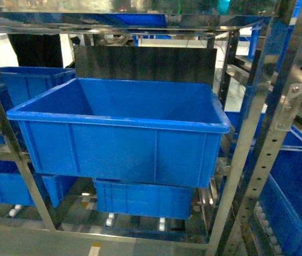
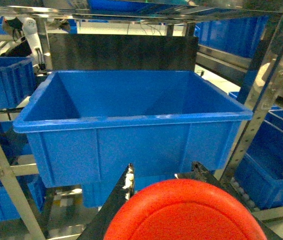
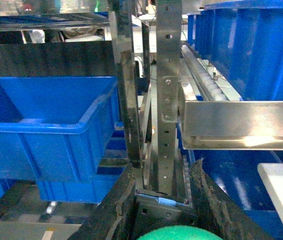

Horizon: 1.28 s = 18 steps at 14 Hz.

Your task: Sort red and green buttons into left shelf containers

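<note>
While the head view shows only the big blue bin (image 1: pixel 124 133) on the steel shelf (image 1: pixel 257 160), no arm appears there. In the left wrist view, the left gripper (image 2: pixel 164 172) holds the red button (image 2: pixel 184 212) just before this bin, probably ready for dropping inside. In the right wrist view, the right gripper (image 3: pixel 161 185) holds the green button (image 3: pixel 179 233), facing a shelf post (image 3: pixel 166 95) to the right of the bin.

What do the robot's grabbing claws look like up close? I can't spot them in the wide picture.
Only the wrist cameras show them. The left gripper has two black fingers that slant like wedges, one with a pale, scuffed tip. The right gripper has two thicker black fingers with rough, worn-looking edges, joined by a dark base plate with small holes. No cables are visible on the grippers, and the arms themselves are out of view.
</note>
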Motion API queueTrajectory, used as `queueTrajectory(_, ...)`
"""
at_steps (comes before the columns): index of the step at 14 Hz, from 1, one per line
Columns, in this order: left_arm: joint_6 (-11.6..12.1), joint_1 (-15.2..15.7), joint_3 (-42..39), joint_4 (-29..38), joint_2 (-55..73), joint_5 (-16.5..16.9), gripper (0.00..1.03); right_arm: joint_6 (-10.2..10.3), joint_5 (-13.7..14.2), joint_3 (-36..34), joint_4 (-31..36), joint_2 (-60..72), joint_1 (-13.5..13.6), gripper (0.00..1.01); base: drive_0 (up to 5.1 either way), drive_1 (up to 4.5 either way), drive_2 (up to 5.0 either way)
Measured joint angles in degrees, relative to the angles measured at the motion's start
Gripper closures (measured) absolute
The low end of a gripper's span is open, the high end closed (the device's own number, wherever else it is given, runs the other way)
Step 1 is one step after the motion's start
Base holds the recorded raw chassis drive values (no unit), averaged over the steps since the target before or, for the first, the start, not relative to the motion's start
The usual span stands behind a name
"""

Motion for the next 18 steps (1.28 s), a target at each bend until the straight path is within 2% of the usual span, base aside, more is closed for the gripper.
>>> queueTrajectory(8,0.0,0.0,0.0,-0.1,0.0,0.0,0.76,0.0,0.0,0.0,-0.2,0.1,0.0,0.72,-4.5,4.05,0.5)
queueTrajectory(13,0.0,0.1,0.0,-0.1,0.0,-0.2,0.76,0.0,-0.2,0.0,0.1,-0.3,0.0,0.72,-0.1,4.16,-4.4)
queueTrajectory(16,0.0,0.1,0.0,0.2,0.2,-0.2,0.76,0.0,-0.2,0.0,0.1,0.0,0.0,0.72,0.0,0.00,0.0)
queueTrajectory(18,0.0,0.1,-0.1,0.0,-0.2,-0.2,0.76,0.0,-0.2,-0.1,0.3,-0.4,0.0,0.72,2.6,2.44,-5.0)
